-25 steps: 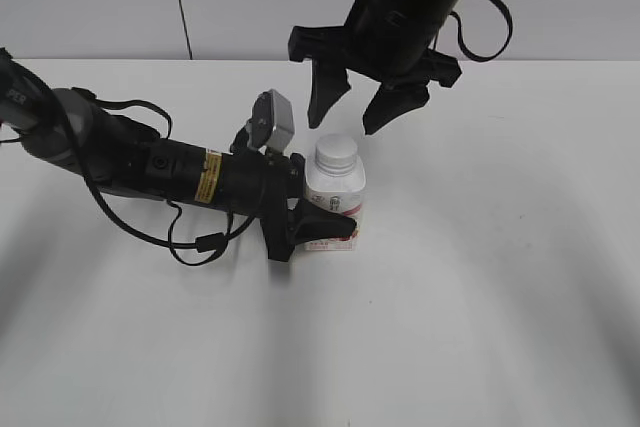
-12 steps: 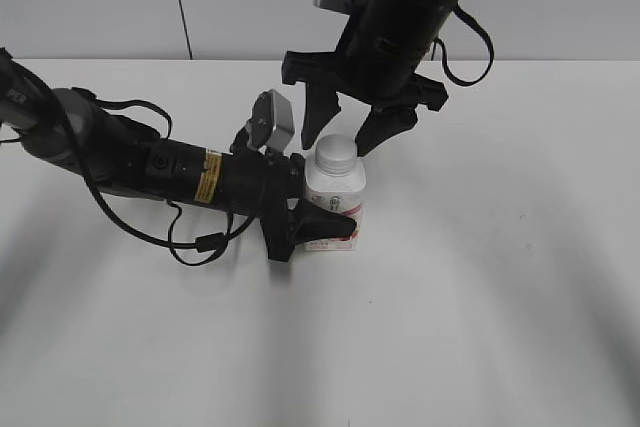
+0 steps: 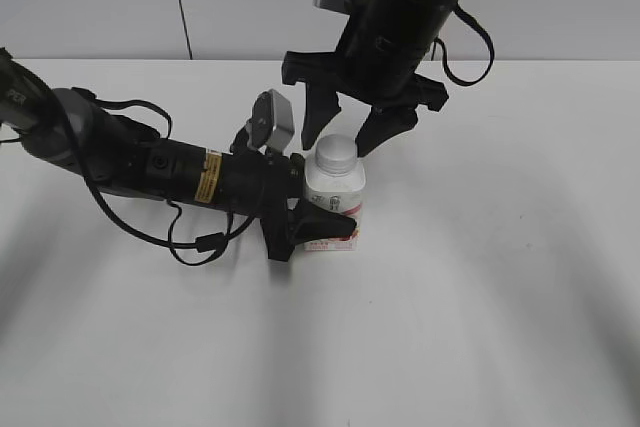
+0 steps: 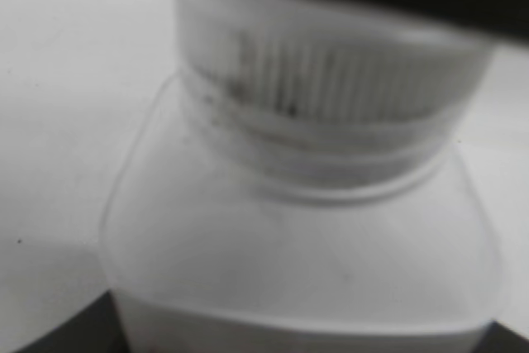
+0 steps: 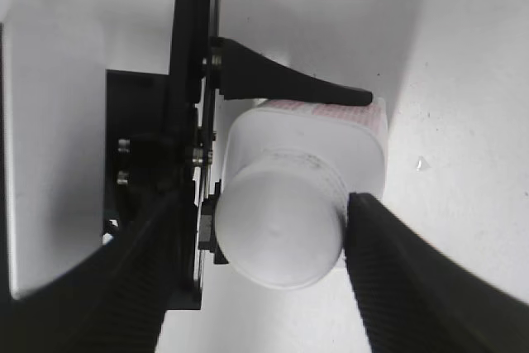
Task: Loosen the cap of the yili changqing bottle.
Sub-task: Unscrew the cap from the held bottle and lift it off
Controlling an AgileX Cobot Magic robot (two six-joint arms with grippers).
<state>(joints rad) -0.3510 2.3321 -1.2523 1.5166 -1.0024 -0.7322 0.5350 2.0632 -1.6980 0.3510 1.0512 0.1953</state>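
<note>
Landmark: the yili changqing bottle (image 3: 335,194), which stands upright on the white table (image 3: 480,287), a little above the middle of the exterior view.
Left arm: lies low along the table to the left of the bottle, cables looped beside it, reaching in from the side.
Left gripper (image 3: 312,215): its black fingers are pinched on the bottle's lower body, one finger lying across the near face over the pink-red label. The right wrist view shows this finger pressed flat along the bottle's side.
Bottle, close up: the left wrist view, blurred, shows the sloped white shoulders (image 4: 297,245) and the ribbed rim of the neck right in front of the lens.
The cap (image 3: 336,152): white, flat-topped, seated on the bottle's neck.
Right arm: comes down from the upper right, directly above the bottle.
Right gripper (image 3: 345,135): fingers spread wide, one on each side of the cap at about its height. In the right wrist view (image 5: 277,241) small gaps show between fingers and cap.
</note>
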